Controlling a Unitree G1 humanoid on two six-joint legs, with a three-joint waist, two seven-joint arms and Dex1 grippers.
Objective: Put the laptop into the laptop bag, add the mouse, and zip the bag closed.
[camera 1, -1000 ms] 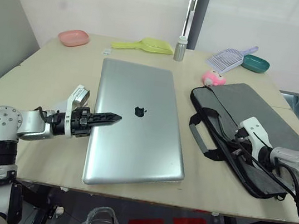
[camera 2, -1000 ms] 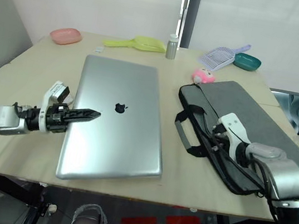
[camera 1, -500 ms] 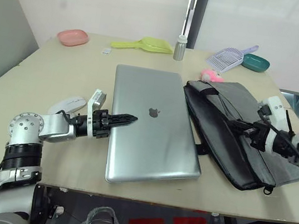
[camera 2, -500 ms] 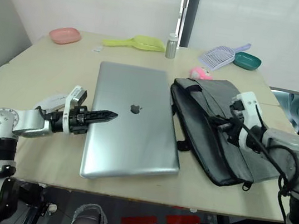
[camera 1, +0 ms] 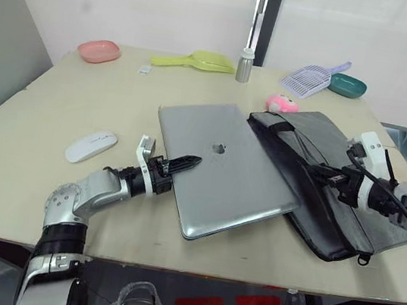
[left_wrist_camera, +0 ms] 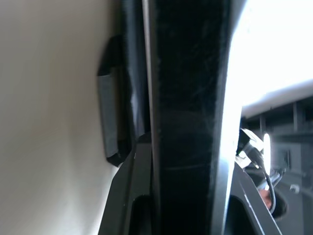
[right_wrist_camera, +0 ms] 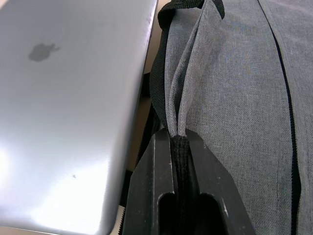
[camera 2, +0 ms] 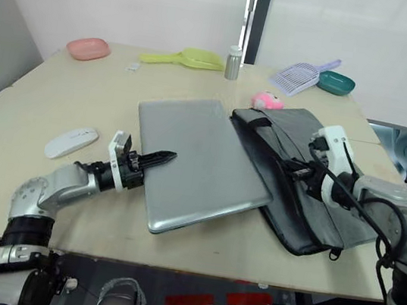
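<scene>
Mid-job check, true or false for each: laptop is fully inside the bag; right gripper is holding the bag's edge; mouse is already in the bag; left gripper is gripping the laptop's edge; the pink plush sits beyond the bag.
1. The laptop is fully inside the laptop bag. False: it lies mostly outside.
2. The right gripper is shut on the bag's edge. True.
3. The mouse is in the bag. False: it lies on the table.
4. The left gripper grips the laptop's edge. True.
5. The pink plush toy sits beyond the bag. True.

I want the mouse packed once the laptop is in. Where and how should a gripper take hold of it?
Grip the mouse across its narrow width, fingers on its two long sides, coming straight down from above. It lies flat and low on the table with open space around it, near the left gripper, so that arm probably suits best.
</scene>
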